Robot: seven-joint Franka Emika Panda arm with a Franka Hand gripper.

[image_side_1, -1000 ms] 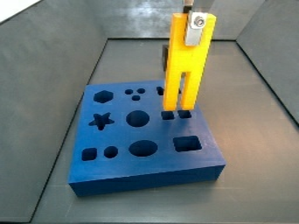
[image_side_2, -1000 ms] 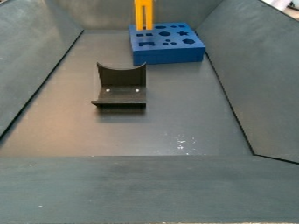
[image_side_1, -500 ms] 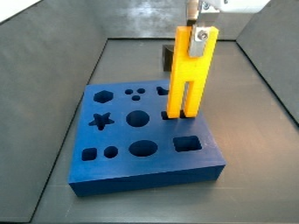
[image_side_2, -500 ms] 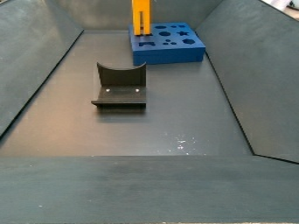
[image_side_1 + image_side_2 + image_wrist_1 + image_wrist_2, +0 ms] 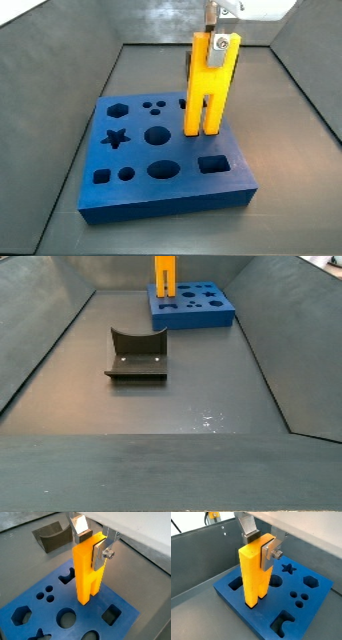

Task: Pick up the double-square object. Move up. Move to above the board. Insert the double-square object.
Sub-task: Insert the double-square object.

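The double-square object (image 5: 207, 85), a tall yellow-orange bar split into two prongs, stands upright on the blue board (image 5: 174, 195). Its prong ends are at the board's pair of square holes; I cannot tell how deep they sit. My gripper (image 5: 217, 38) is at the bar's top and shut on it. In both wrist views the silver fingers press the bar (image 5: 83, 572) (image 5: 252, 572) from two sides, gripper (image 5: 92, 543) (image 5: 260, 541) above the board (image 5: 90, 612) (image 5: 321, 592). A side view shows bar (image 5: 163, 276) and board (image 5: 194, 318) at the far end.
The dark fixture (image 5: 136, 356) stands on the grey floor mid-bin, apart from the board, and shows in a wrist view (image 5: 53, 537). Sloped grey walls enclose the bin. Star, hexagon, circle, oval and square holes lie around the bar.
The gripper has moved down with the bar. The prong ends went from just above the square holes down onto them.
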